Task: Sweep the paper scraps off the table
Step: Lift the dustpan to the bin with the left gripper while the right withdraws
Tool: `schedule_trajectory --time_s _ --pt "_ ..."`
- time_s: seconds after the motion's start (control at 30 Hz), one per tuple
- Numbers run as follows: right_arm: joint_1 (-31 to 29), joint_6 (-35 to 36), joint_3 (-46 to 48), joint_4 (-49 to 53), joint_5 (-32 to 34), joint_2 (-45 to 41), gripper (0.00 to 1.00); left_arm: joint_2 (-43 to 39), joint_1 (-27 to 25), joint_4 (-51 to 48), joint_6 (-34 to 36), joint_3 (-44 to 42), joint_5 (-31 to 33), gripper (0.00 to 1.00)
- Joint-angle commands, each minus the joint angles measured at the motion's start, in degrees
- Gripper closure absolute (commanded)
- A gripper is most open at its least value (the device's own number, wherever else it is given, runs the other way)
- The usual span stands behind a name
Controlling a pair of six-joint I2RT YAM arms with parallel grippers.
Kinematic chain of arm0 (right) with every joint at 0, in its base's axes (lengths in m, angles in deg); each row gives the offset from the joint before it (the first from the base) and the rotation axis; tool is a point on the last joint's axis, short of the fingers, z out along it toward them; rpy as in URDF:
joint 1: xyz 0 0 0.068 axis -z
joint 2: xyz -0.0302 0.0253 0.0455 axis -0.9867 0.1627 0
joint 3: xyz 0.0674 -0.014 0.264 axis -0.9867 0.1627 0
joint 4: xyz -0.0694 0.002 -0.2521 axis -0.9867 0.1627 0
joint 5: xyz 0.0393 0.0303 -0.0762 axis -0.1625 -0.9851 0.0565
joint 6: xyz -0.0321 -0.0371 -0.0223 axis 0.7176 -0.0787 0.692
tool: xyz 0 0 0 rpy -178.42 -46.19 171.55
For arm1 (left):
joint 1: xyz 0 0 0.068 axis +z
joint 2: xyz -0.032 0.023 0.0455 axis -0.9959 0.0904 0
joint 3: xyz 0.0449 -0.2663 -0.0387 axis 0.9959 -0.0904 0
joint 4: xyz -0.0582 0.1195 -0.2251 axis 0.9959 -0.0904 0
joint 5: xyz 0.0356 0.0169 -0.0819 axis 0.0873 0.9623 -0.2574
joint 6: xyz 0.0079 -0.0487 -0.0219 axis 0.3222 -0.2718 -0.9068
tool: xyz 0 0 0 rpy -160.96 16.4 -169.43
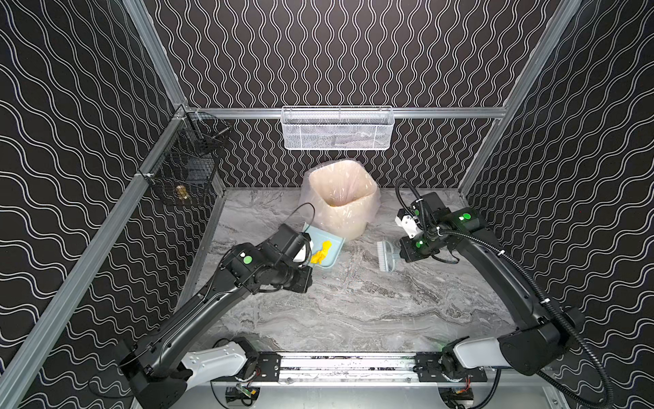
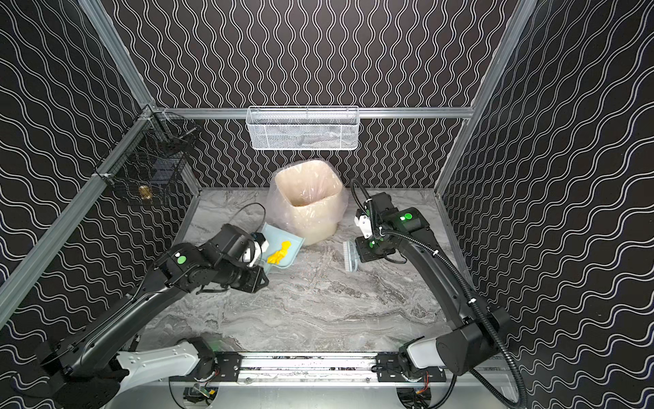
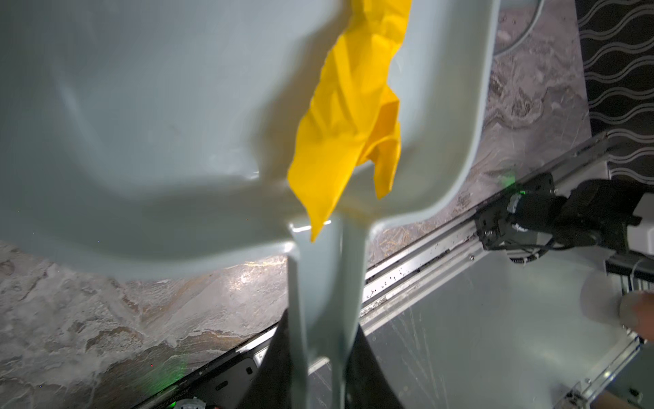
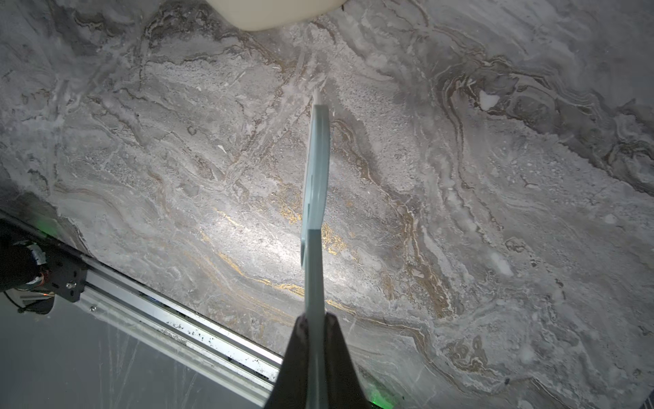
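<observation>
One yellow paper scrap lies crumpled inside the pale blue dustpan. The pan sits just left of the bin's base and looks raised off the table. My left gripper is shut on the dustpan's handle; in both top views the wrist hides its fingers. Over the table to the right, my right gripper is shut on the handle of the pale blue brush, which points its white bristles toward the dustpan.
A beige bin lined with a clear bag stands at the back middle. A white mesh basket hangs on the back rail. A black wire basket hangs on the left rail. The aluminium front rail carries both arm bases.
</observation>
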Motion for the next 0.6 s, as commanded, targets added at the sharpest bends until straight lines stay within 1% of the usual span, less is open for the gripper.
schedule_trajectory --time_s 0.0,0.17,0.4,0.47,0.57 --pt "0.8 0.6 0.1 -1.9 -1.1 -0.4 1.00 0.9 3.3 -2.4 2.1 3.3 -1.6 1.00" --pt "1.4 0.6 1.0 -2.2 -1.7 -1.1 1.00 5.3 8.9 -4.9 6.4 10.8 -3.7 1.00" --pt "2.0 0.0 2.9 -2.9 -3.1 -2.7 1.00 12.9 16.6 -5.0 12.4 20.8 -6.2 1.00" --pt "2.1 -0.4 3.8 -3.3 -3.8 -3.3 1.00 15.2 17.9 -5.3 13.3 24.2 -7.0 1.00" --pt "2.1 -1.1 5.3 -3.6 -4.9 -4.4 1.00 18.5 18.5 -6.2 14.4 28.9 -7.2 1.00"
